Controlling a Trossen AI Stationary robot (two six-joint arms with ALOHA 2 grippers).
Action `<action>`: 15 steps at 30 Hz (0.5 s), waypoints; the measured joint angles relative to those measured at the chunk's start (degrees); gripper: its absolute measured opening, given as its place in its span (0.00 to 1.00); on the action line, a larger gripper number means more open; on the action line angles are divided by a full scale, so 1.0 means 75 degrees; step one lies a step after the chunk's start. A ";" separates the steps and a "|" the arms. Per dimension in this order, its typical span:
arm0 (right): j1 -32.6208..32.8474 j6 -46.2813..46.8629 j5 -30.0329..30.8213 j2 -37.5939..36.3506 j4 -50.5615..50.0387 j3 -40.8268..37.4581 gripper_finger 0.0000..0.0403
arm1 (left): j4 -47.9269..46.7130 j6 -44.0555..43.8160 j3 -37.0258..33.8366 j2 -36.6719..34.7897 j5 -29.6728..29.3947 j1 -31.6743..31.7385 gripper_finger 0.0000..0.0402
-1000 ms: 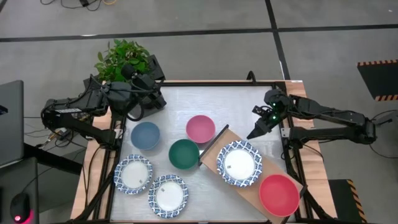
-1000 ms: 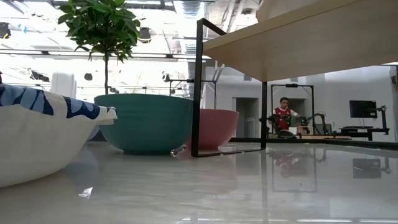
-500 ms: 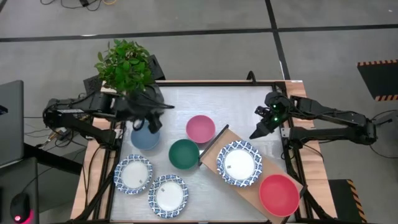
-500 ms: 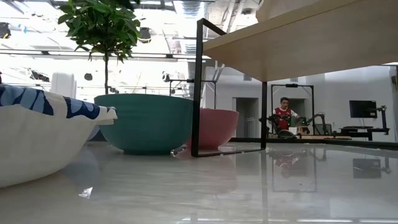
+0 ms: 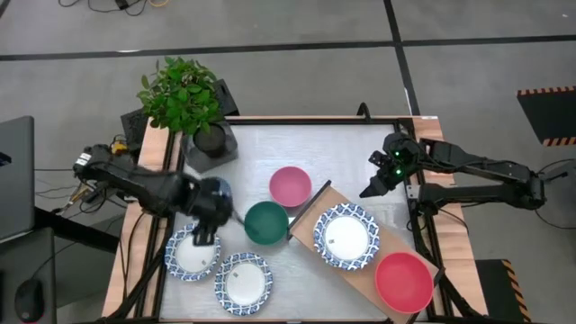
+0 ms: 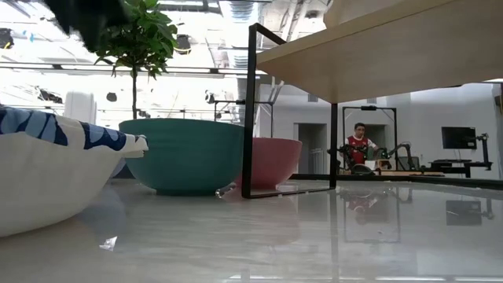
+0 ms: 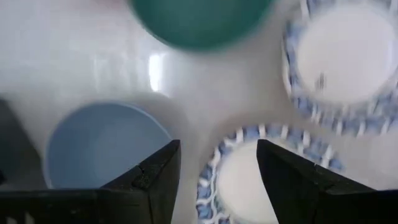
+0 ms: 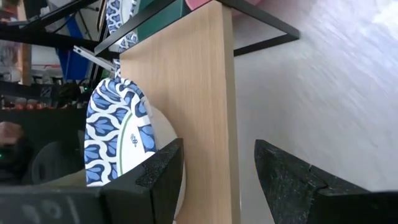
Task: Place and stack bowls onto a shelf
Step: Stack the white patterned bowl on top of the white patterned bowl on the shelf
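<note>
Two bowls sit on the shelf [image 5: 360, 270]: a patterned bowl [image 5: 346, 236] and the red bowl [image 5: 403, 281], both empty. The left gripper [image 5: 205, 232], fingers parted and holding nothing, hovers over the patterned bowl on the table [image 5: 193, 253]. The right gripper [image 5: 371, 191], open and empty, hangs near the shelf's far end.

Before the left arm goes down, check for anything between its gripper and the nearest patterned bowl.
Nothing visible stands between them. The left gripper hangs open over the rim of the patterned bowl, with the slate blue bowl just beside it. Its fingers are bare. The right gripper waits by the shelf.
</note>
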 joint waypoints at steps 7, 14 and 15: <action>0.0000 -0.0013 0.0098 0.0000 -0.0001 0.0000 0.55 | 0.1647 0.0519 -0.1437 -0.0143 0.0618 -0.0331 0.49; 0.0000 0.0136 0.0099 0.0000 0.0000 -0.0001 0.55 | 0.3061 0.1309 -0.2615 -0.0140 0.1171 -0.0328 0.49; 0.0000 0.0136 0.0099 0.0000 0.0000 -0.0003 0.55 | 0.3163 0.1443 -0.2749 -0.0140 0.1220 -0.0328 0.49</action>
